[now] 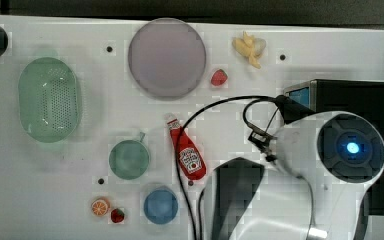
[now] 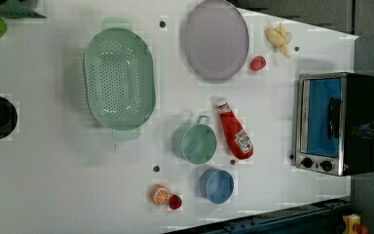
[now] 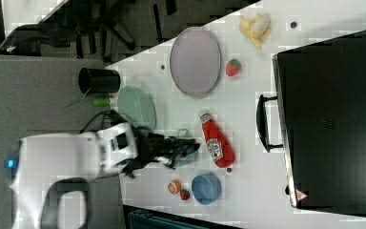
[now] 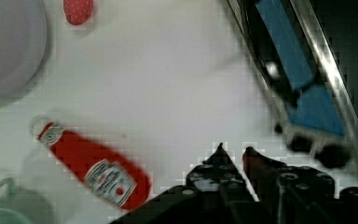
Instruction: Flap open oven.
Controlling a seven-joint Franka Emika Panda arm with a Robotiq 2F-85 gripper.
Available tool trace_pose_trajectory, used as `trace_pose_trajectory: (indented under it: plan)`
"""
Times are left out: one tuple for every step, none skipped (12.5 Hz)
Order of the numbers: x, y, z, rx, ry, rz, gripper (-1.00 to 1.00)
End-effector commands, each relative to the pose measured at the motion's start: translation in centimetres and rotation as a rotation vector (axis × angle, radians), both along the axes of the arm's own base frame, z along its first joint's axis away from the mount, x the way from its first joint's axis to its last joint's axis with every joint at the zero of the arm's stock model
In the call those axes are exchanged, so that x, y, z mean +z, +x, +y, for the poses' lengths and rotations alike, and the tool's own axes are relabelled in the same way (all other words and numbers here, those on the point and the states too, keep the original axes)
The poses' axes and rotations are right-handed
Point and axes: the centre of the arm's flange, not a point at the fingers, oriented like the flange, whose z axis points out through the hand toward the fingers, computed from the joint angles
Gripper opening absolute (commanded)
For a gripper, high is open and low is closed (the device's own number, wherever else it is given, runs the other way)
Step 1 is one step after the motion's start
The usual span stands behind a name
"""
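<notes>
The oven point(image 2: 336, 122), a black toaster model with a silver front frame and blue-tinted glass door, stands at the left view's right edge of the white surface point(image 2: 53, 185), its door shut and its handle untouched. The task looks barely begun: the gripper point(image 4: 233, 156) hangs above the surface just beside the oven's front, near the knobs, with no contact made. In the wrist view the two fingers point(image 4: 219, 158) stand close together, a narrow gap between their tips and nothing held. By this reading, everything remains to be done: reaching the handle, hooking it and swinging the door down.

Legible writing is scarce. A red ketchup bottle point(image 2: 235, 130) lies on its side between the oven and a green cup point(image 2: 195, 142); its white label carries a tomato picture, but the lettering cannot be read. A small triangle mark sits at a corner of the oven in the right view, its content too small to tell.

Elsewhere on the surface are a green colander point(image 2: 119, 78), a grey plate point(image 2: 216, 39), a blue bowl point(image 2: 216, 185), a peeled banana point(image 2: 278, 40), a strawberry point(image 2: 257, 63) and an orange half point(image 2: 159, 195)
</notes>
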Motion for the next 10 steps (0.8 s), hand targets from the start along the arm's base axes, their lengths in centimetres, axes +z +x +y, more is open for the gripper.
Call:
trace_pose_trajectory:
  plan:
    - [-2.5, 0.3, -4.0, 0.294, -0.036, -0.008, -0.65]
    - [-3.4, 0.4, -5.0, 0.339, -0.046, -0.023, -0.65]
    - [-4.3, 0.4, -6.2, 0.372, -0.055, -0.033, -0.65]
    - [-5.1, 0.4, -7.2, 0.392, -0.064, -0.037, -0.65]
    - [-6.0, 0.4, -8.1, 0.402, -0.071, -0.035, -0.65]
    - [-7.0, 0.4, -8.9, 0.407, -0.072, -0.026, -0.65]
    - [-8.1, 0.2, -9.7, 0.409, -0.072, -0.014, -0.65]
    - [-9.1, 0.0, -10.1, 0.409, -0.068, -0.003, -0.65]
    - [-10.0, 0.1, -10.4, 0.405, -0.072, 0.002, -0.65]
    - [-10.7, 0.2, -10.5, 0.408, -0.078, 0.001, -0.65]
